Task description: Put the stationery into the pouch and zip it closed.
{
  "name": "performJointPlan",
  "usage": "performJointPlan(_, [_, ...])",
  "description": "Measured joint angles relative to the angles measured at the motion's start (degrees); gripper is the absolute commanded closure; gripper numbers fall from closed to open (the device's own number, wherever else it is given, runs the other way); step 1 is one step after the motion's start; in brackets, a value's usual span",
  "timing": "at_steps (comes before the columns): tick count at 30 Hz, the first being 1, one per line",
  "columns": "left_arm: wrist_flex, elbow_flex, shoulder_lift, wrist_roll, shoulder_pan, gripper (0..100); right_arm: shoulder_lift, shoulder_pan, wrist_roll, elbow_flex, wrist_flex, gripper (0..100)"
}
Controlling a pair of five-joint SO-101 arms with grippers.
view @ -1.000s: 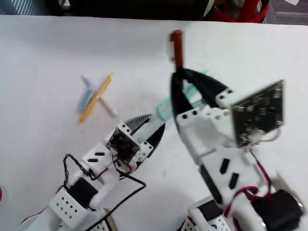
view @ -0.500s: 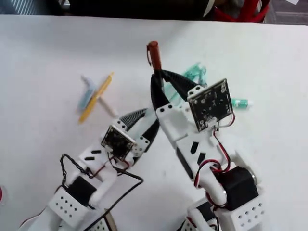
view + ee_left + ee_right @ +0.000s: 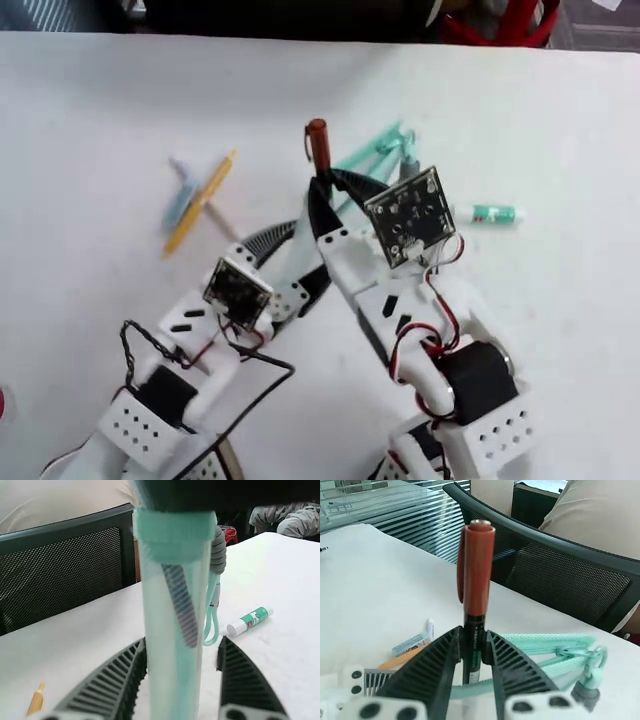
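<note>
Showing the pen brought to the pouch. High view: the red-capped pen, clamped upright in the right gripper, has been carried sideways and nearer over the last second and now stands just beside the mint pouch (glue stick and yellow pencil are left on the table). Left wrist view: the pouch is straddled by the parted left gripper, with a gap at one jaw. Right wrist view: the pen is pinched by its barrel; insertion is judged to come next.
</note>
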Motion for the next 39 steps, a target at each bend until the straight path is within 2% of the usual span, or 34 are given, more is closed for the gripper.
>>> performJointPlan(5, [0.0,0.0,0.0,2.6,0.0,77,1.2,-3.3,2.6,-0.1,2.1,98.1])
performJointPlan(9, [0.0,0.0,0.0,2.8,-0.1,85,4.0,-7.7,6.7,-1.6,3.1,98.1])
performJointPlan(12, [-0.1,0.0,0.0,2.8,-0.2,87,6.2,-8.6,8.6,-4.5,5.4,97.7])
performJointPlan(14, [-0.4,0.0,0.0,2.9,-0.2,87,7.0,-8.2,8.9,-6.8,7.6,92.6])
performJointPlan(19, [-0.4,0.0,0.0,2.9,0.3,87,7.9,-6.5,9.1,-10.5,13.1,71.4])
performJointPlan(23, [-0.4,0.0,0.0,2.9,0.3,86,8.9,-5.4,9.2,-14.7,17.2,72.4])
performJointPlan(28, [-0.4,0.0,0.0,3.0,-1.4,87,6.5,2.7,9.8,-25.4,20.3,76.3])
performJointPlan(32, [-0.4,0.0,0.0,3.1,-2.4,87,8.4,16.3,11.8,-28.9,21.3,76.5])
performJointPlan(36, [-0.4,0.0,0.0,3.2,-2.6,87,20.2,28.2,19.3,-26.4,20.7,76.5])
performJointPlan(39, [-0.4,0.0,0.0,3.2,-2.6,87,31.8,32.8,28.8,-26.1,19.1,76.5])
